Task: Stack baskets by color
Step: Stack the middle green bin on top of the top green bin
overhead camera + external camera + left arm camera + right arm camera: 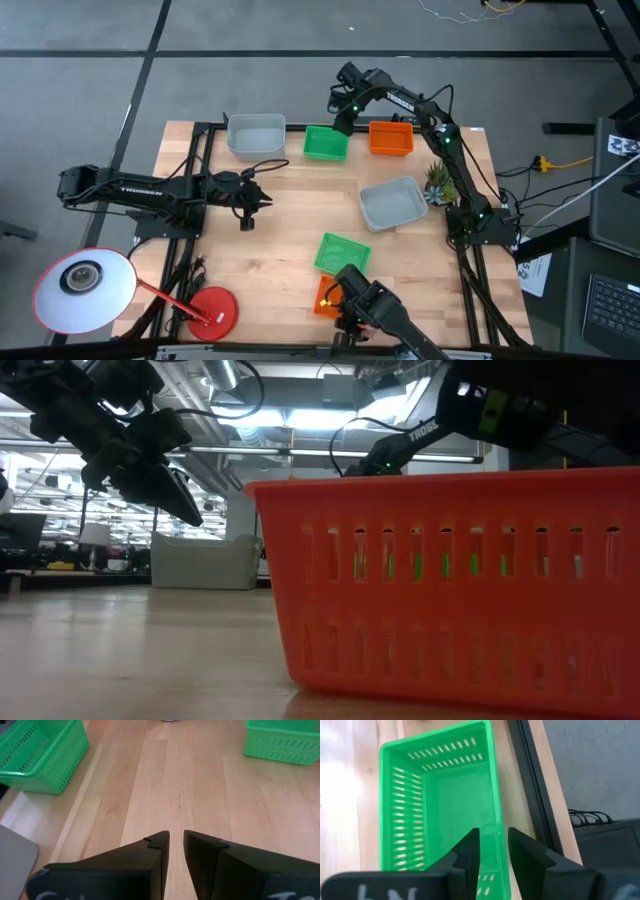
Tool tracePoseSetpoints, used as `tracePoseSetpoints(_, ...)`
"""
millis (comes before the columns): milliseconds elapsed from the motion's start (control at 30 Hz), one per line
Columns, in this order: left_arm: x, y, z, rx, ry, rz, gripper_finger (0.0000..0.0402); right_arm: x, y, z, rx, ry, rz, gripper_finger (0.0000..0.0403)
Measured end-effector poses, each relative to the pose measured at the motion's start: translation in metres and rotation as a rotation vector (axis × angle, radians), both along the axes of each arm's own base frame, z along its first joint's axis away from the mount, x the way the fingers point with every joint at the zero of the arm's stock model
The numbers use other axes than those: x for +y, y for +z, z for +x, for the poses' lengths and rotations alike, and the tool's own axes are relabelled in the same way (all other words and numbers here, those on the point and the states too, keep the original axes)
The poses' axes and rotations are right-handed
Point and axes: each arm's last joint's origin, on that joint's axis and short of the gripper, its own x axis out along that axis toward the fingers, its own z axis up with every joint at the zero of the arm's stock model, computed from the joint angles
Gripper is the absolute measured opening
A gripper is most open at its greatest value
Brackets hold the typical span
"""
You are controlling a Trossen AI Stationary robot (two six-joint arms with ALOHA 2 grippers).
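Observation:
A green basket (435,805) stands at the table's far edge (325,143), between a grey basket (255,135) and an orange basket (391,137). My right gripper (492,837) hangs open just above the green one. One finger is over its inside and one over its outside, with a side wall (496,795) under the gap. Another grey basket (393,202), a green one (341,252) and an orange one (450,590) stand nearer. My left gripper (176,837) waits at mid-left (265,200) above the bare wood, its fingers a narrow gap apart with nothing between them.
A small potted plant (438,182) stands by the right arm's base. A red disc (212,308) and a white round lamp head (85,290) sit at the near left corner. Bare wood (290,215) lies in the table's middle.

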Motion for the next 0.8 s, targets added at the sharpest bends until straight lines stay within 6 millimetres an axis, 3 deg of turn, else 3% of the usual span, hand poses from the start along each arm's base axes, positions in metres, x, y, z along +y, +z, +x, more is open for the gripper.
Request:
tracePoseSetpoints(200,0.0,0.0,0.0,0.0,0.0,0.0,0.005,0.005,0.013,0.0,-0.011,-0.001,0.072,0.01)
tracePoseSetpoints(367,0.0,0.0,0.0,0.0,0.0,0.0,0.005,0.041,0.033,0.016,-0.042,0.113,0.244,0.01)
tracePoseSetpoints(633,0.0,0.0,0.0,0.0,0.0,0.001,0.005,0.118,0.008,0.059,0.146,0.354,0.126,0.0093)
tracePoseSetpoints(800,0.0,0.0,0.0,0.0,-0.001,0.001,0.005,0.129,0.006,0.069,0.142,0.375,0.073,0.0093)
